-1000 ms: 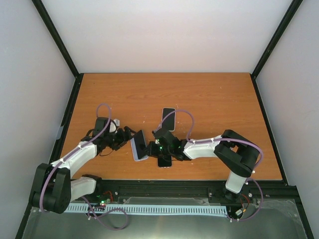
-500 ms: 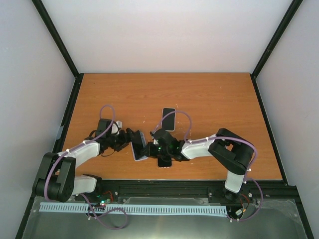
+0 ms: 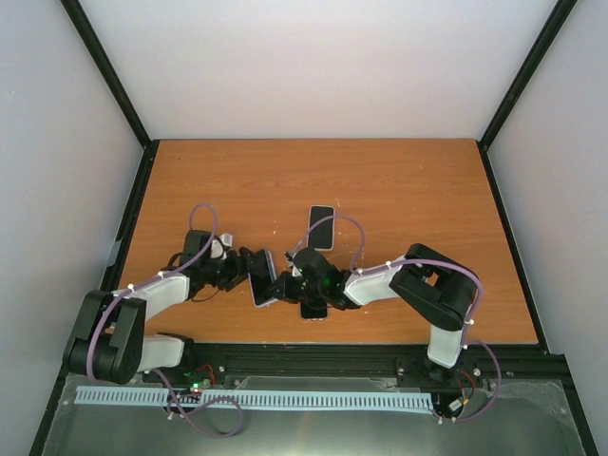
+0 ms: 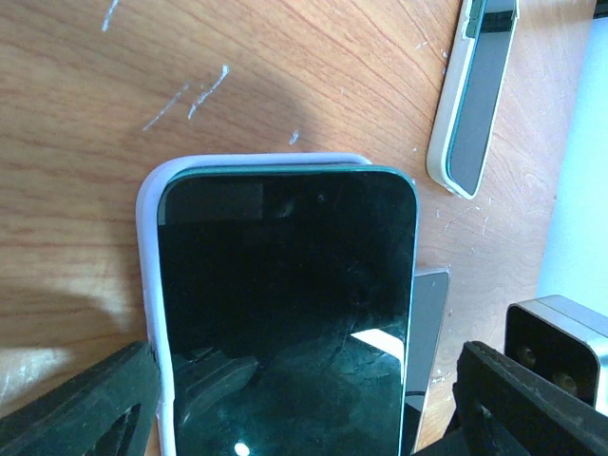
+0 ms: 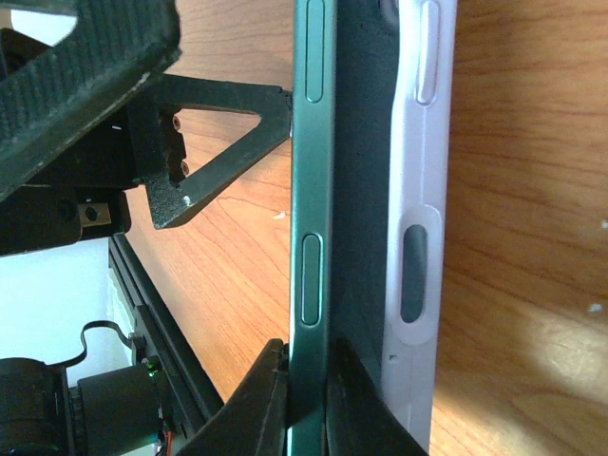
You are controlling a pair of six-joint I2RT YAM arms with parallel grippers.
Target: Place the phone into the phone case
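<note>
The phone (image 4: 285, 285) has a dark screen and a green edge and lies partly in a lavender case (image 4: 149, 247) near the table's front middle (image 3: 264, 277). My left gripper (image 4: 309, 399) straddles the near end of phone and case with its fingers wide apart; the left finger (image 4: 95, 408) touches the case and the right finger stands off. In the top view it (image 3: 253, 274) sits just left of the phone. My right gripper (image 5: 306, 380) is shut on the phone's green side edge (image 5: 312, 142). That edge stands apart from the case's wall (image 5: 418, 190). In the top view the right gripper (image 3: 288, 282) is on the phone's right.
A second phone in a cream case (image 3: 321, 226) lies just beyond the grippers and shows in the left wrist view (image 4: 472, 95). A dark phone (image 3: 313, 310) lies flat under my right wrist, its grey edge beside the held phone (image 4: 429, 323). The table's front rail (image 3: 313, 353) is close.
My left gripper has slid right, closer onto the phone and case. My right arm has shifted slightly left, still gripping the phone's edge.
</note>
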